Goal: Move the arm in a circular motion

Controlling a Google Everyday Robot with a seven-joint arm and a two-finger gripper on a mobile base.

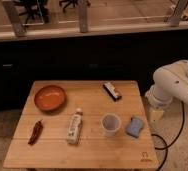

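Cream-white rounded-tube robot arm [176, 86] bends above slim pale gripper [155, 115]; released or clenched, cannot tell. Blue rectangular sponge [134, 126] just left of gripper, on wooden slat table [89, 97]. Advice: trace smooth, even circle, clear of table edge.

Cream-white arm [174, 85] (pale end effector [156, 115] just beside the tan table [87, 150]), orange bowl [50, 97], blue sponge [134, 127]
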